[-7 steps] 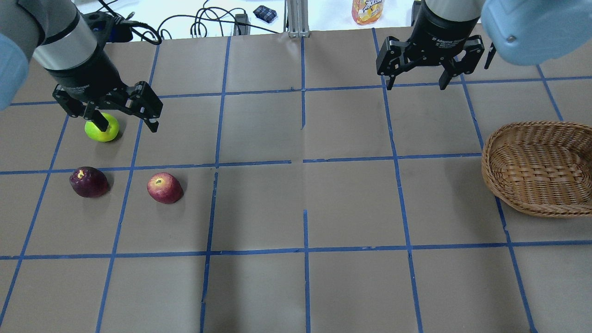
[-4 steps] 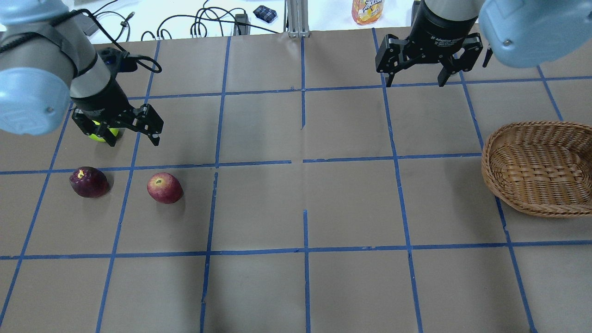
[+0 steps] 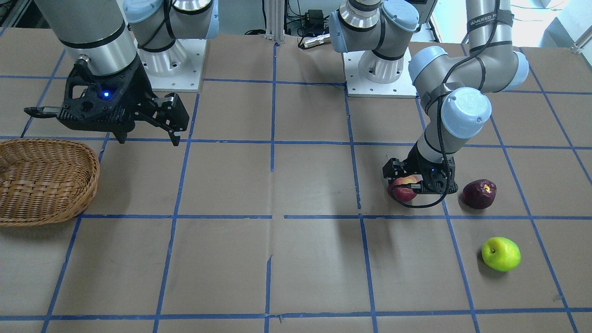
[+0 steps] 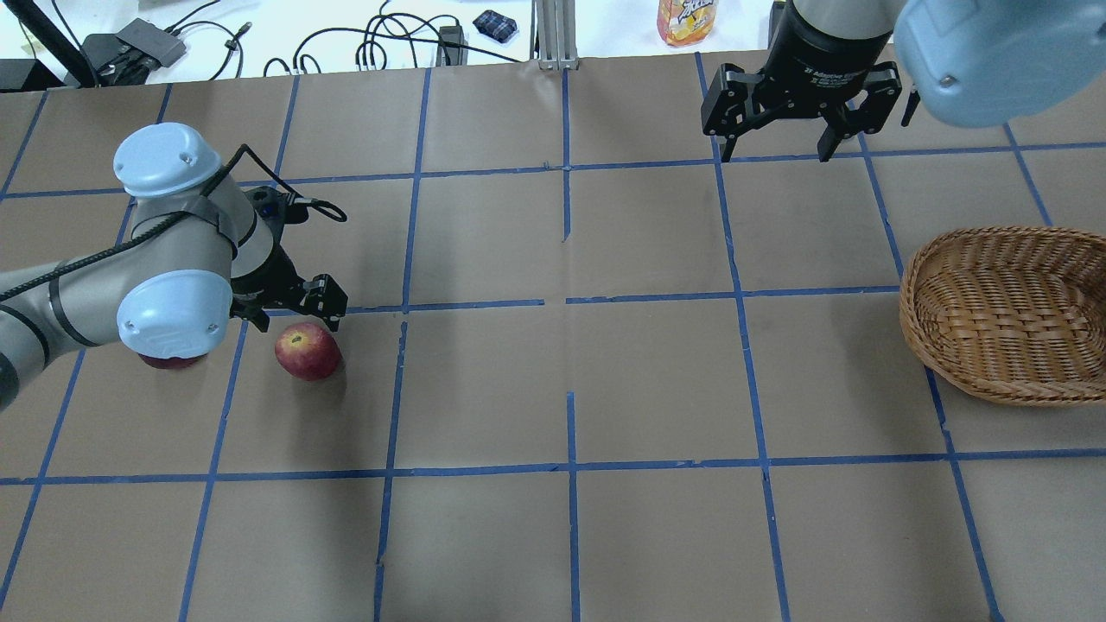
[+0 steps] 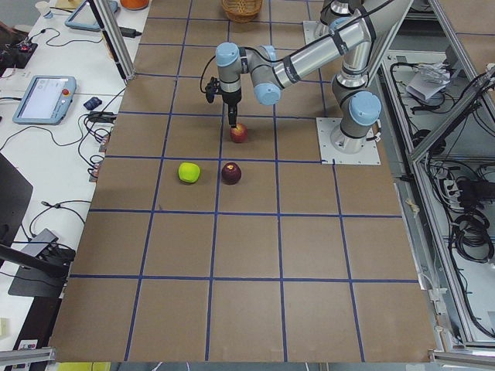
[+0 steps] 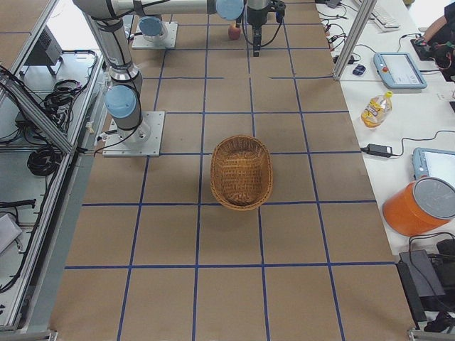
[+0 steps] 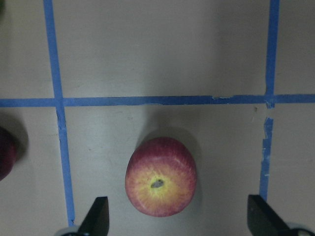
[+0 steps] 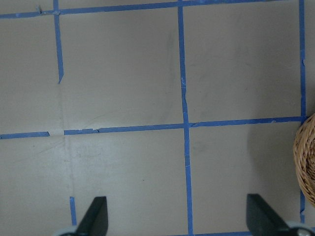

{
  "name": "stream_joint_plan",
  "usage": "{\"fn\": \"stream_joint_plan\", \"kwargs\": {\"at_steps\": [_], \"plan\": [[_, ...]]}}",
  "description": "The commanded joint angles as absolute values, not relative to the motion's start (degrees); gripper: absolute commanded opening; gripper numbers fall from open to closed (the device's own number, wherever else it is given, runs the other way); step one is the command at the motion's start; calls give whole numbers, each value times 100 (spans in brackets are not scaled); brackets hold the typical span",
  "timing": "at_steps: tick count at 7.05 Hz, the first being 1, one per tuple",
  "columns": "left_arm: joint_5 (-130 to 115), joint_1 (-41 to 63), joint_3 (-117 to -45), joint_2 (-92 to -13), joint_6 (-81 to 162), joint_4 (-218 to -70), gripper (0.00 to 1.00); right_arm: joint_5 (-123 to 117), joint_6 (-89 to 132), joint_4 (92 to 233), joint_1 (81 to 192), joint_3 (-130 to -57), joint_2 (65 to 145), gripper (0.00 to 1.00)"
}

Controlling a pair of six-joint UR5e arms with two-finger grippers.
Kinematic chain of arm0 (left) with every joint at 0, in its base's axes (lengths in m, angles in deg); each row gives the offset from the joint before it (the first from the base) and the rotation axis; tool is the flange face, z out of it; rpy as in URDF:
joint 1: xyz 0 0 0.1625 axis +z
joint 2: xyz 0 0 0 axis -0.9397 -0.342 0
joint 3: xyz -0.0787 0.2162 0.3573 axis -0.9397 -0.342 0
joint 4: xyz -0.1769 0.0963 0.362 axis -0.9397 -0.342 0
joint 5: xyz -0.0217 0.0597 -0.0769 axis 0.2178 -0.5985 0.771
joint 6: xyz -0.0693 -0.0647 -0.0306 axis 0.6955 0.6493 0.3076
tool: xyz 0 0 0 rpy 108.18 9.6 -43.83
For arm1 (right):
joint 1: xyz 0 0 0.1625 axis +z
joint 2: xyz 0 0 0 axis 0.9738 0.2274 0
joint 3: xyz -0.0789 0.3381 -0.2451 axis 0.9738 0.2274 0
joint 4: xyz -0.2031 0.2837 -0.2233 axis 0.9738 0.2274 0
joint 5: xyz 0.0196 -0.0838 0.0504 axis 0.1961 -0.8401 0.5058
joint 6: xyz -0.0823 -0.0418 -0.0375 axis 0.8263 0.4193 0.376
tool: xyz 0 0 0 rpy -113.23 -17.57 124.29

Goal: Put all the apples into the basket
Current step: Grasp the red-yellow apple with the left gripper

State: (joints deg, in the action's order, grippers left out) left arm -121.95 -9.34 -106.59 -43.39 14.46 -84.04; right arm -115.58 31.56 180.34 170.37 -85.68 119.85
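The red apple (image 4: pixel 307 352) lies on the table at the left; in the left wrist view (image 7: pixel 161 183) it sits between the two open fingertips. My left gripper (image 4: pixel 292 313) is open and low over it, not shut on it; it also shows in the front view (image 3: pixel 418 182). The maroon apple (image 3: pixel 479 193) lies beside it, mostly hidden under my left arm in the overhead view. The green apple (image 3: pixel 500 254) lies farther out, apart from both. The wicker basket (image 4: pixel 1007 311) is empty at the right. My right gripper (image 4: pixel 782 147) is open and empty, hovering at the back right.
An orange bottle (image 4: pixel 687 19) and cables (image 4: pixel 380 43) lie beyond the table's far edge. The arm bases (image 3: pixel 171 64) stand on the robot's side. Blue tape lines grid the brown table.
My left gripper has moved from over the green apple toward the red apple and come down over it, still open. The arm now hides the green apple in the overhead view. The right gripper barely moved.
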Motion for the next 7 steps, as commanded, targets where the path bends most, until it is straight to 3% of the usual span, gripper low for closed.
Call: {"fn": "stream_joint_plan", "kwargs": {"at_steps": [1, 7], "plan": [[-12204, -919, -11147, -4525, 1401, -7601, 100, -11558, 3148, 18034, 17037, -8568, 11977, 100], [-12222, -884, -11203, -4676, 1313, -7333, 100, -11558, 3140, 18034, 17037, -8568, 11985, 100]]}}
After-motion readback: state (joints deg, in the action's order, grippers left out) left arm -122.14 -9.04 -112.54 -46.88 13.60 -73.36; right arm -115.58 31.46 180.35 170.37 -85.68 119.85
